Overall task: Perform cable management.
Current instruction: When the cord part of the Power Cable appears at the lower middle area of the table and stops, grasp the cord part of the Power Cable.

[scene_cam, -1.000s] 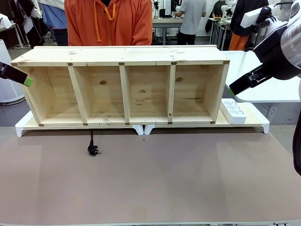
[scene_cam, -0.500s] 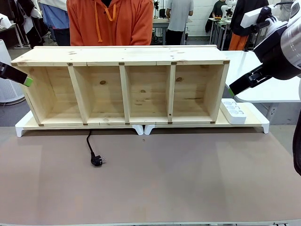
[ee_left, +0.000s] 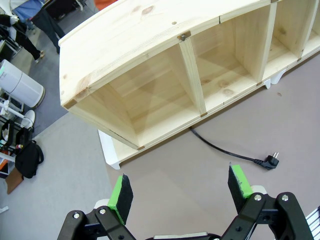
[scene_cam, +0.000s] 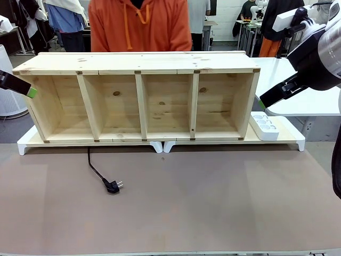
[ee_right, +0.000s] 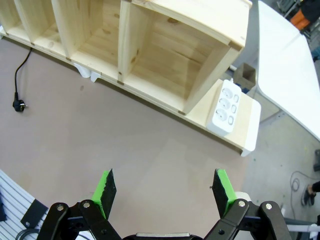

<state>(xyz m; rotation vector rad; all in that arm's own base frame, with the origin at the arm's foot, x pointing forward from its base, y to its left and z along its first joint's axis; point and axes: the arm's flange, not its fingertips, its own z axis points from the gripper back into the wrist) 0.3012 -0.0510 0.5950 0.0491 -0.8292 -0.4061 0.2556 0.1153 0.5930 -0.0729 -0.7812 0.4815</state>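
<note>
Clearly the cable (scene_cam: 90, 164) lies limp on the desk (scene_cam: 213, 202), running from under the wooden shelf (scene_cam: 138, 64) to its plug (scene_cam: 112, 186). Thin, light and floppy, it likely grips best just behind the plug. Left claw (ee_left: 180, 187) and right claw (ee_right: 162, 192) hang spread, empty.

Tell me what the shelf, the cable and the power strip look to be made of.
Shelf: pale, bare wood, likely pine; knots and grain show, and the surface is matte.
Cable: black flexible sheath, probably rubber or soft plastic; it lies in a loose curve and has little sheen.
Power strip: white moulded plastic, judging by its smooth, even casing.
</note>
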